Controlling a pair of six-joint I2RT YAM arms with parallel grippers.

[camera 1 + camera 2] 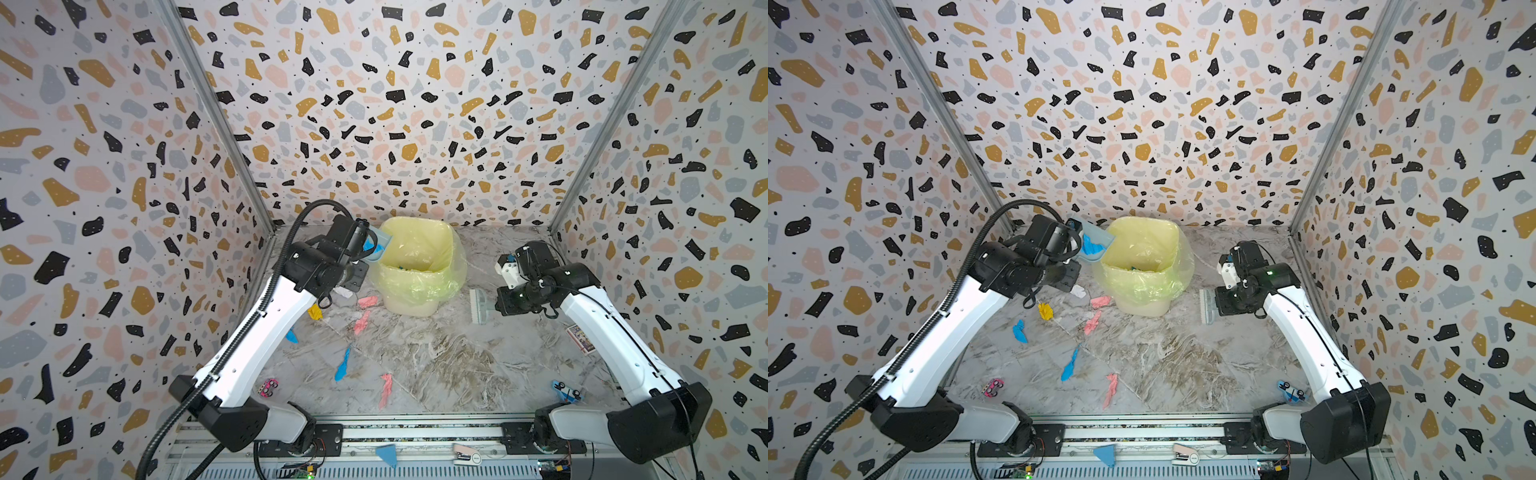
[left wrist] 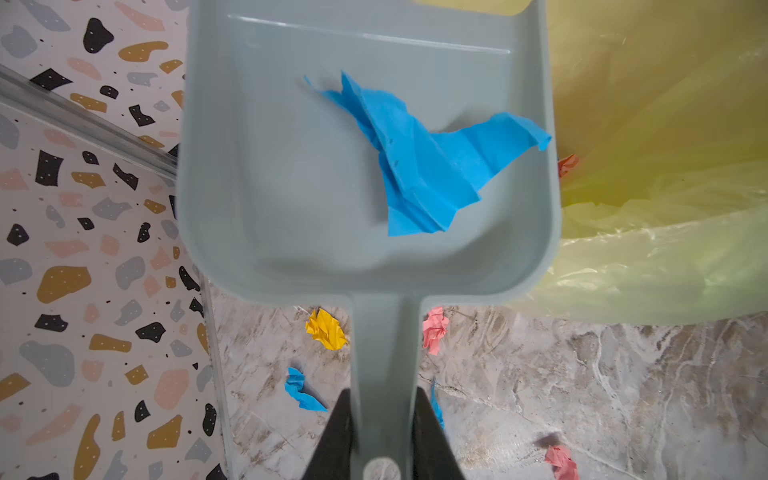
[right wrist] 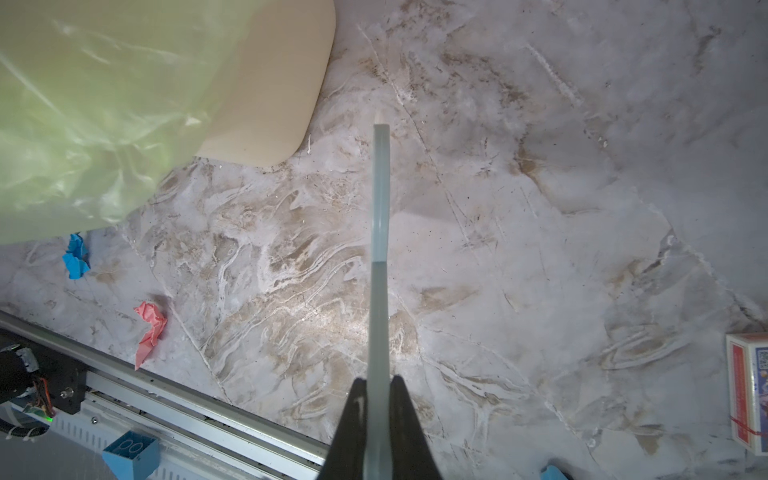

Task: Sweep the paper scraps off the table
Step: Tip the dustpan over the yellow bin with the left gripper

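The left arm [image 1: 266, 332] and right arm [image 1: 615, 347] are built alike: glossy white shells between bulky black joints [image 1: 232, 419]. A black ribbed hose [image 1: 143, 457] runs along the left arm, tied on with white clips [image 1: 214, 377], and small dark holes [image 1: 277, 308] dot that shell. A thin black cable [image 1: 623, 332] traces the right arm, whose wrist carries a white block [image 1: 510, 272]. In a top view a green light [image 1: 1269, 273] glows on one of its black joints. The left gripper [image 2: 381, 392] and right gripper [image 3: 379, 379] each have two black, tapering fingers.
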